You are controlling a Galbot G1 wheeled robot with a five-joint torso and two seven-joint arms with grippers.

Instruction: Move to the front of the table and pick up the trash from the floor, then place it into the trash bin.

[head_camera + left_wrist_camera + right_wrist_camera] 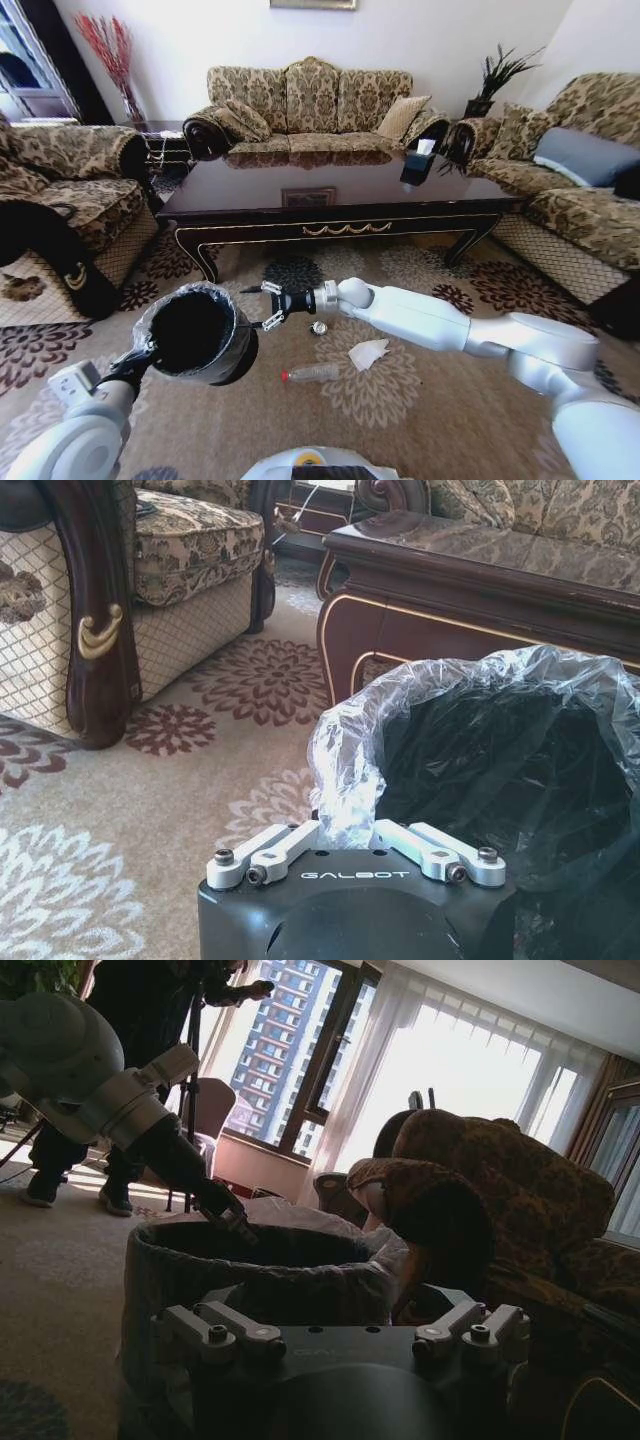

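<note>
Head view: the left gripper (pixel 143 352) holds the trash bin (pixel 193 333) off the floor (pixel 400 400) at about 8 o'clock in the picture, its jaws closed on the bag-lined rim. Left wrist view confirms the grip: both fingers (pixel 275 848) pinch the crinkled plastic at the near edge of the bin.

The right gripper (pixel 262 305) sits at 3 o'clock from the bin, just beside its rim, jaws spread wide with nothing between them. In the backlit right wrist view, the bin appears to stand directly ahead of the open fingers (pixel 222 1332).

Three pieces of trash lie on the carpet, below the right forearm:
- clear bottle (pixel 312 374) with red cap, on its side, at 6 o'clock from the right gripper;
- crumpled white paper (pixel 367 353), at 4 o'clock;
- small silvery piece (pixel 319 327), nearest the gripper.

The table (pixel 340 200) stands beyond, at 12 o'clock.
</note>
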